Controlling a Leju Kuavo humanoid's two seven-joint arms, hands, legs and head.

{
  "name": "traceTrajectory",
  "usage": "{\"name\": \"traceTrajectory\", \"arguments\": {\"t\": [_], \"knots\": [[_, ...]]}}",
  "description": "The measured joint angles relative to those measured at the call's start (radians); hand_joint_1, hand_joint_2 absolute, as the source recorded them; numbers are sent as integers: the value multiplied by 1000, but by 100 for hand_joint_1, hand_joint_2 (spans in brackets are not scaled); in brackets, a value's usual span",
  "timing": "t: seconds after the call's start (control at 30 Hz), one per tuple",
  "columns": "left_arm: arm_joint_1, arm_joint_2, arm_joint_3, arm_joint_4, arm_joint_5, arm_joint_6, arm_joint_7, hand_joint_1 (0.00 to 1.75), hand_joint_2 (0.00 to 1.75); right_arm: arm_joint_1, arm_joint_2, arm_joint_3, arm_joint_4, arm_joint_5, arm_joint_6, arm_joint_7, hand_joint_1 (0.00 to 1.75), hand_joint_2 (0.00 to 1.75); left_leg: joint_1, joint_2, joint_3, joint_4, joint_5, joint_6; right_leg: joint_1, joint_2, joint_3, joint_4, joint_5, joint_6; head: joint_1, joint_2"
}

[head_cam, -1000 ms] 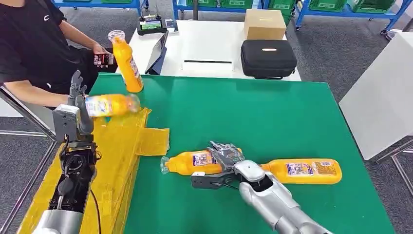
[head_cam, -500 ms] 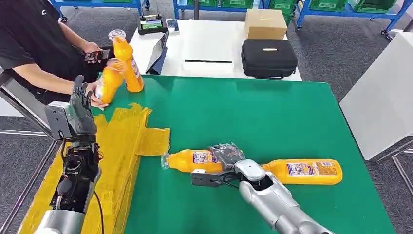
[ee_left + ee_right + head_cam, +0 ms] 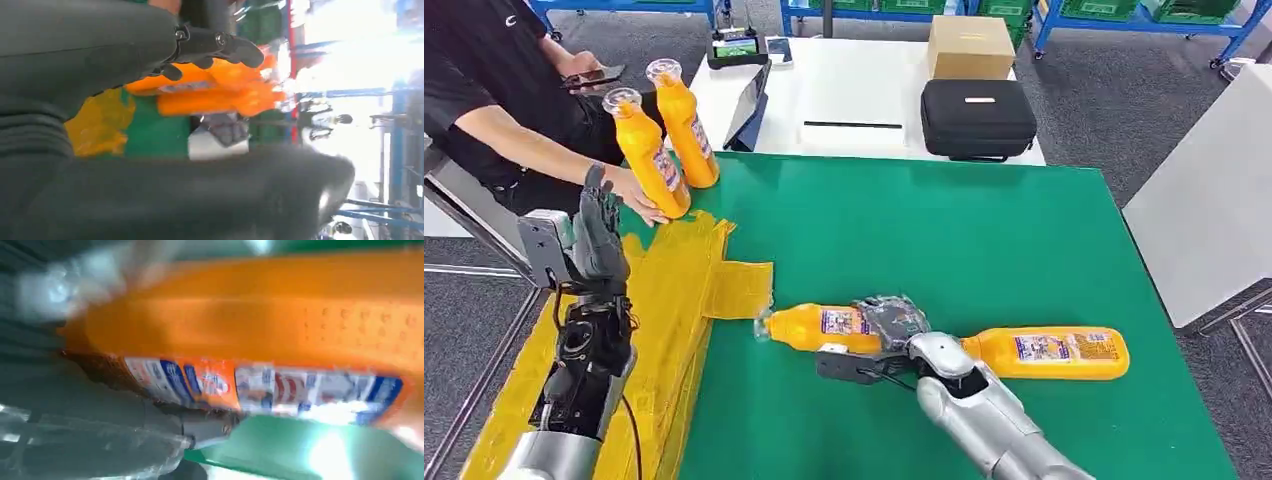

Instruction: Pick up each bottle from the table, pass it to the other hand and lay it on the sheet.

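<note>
An orange bottle (image 3: 819,328) (image 3: 260,325) lies on the green table (image 3: 964,230), and my right hand (image 3: 890,320) grips its body from above. A second bottle (image 3: 1049,352) lies just right of that hand. My left hand (image 3: 600,238) (image 3: 220,46) is raised over the yellow sheet (image 3: 674,300) with its fingers straight and nothing in it. Two more bottles stand upright at the table's far left corner: one (image 3: 684,125) alone, the other (image 3: 646,152) with a person's hand (image 3: 638,196) at its base.
The person sits at the far left, holding a phone (image 3: 594,77). Behind the green table, a white table carries a black case (image 3: 979,118), a cardboard box (image 3: 969,47) and a tablet (image 3: 749,108). A white tabletop (image 3: 1214,200) stands to the right.
The person took the bottle that lay by my left hand and stood it upright beside the other standing bottle. My left hand is now empty. My right hand stayed on its bottle.
</note>
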Motion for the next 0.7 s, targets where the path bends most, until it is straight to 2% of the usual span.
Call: {"name": "traceTrajectory", "arguments": {"t": [0.1,0.23,0.37,0.7], "knots": [[33,-13,1,9,172,-88,33,0,175,39,-4,-66,-118,-93,-71,-37,175,175,0,0,-6,0,1,1,-1,0,-6,0,2,2,0,0],[54,-52,-1,32,349,-178,53,0,175,33,21,-148,-216,-168,-148,-70,175,175,0,-1,-7,0,1,1,-1,0,-6,0,1,2,0,0],[48,-80,-29,46,396,-162,49,0,175,17,64,-185,-231,-193,-184,-84,175,175,0,0,-7,0,1,1,-1,0,-7,0,1,2,0,0],[53,-100,-94,18,355,-81,18,0,175,12,132,-220,-227,-230,-249,-129,175,175,0,-1,-9,0,1,1,0,0,-8,0,1,2,0,0]]}}
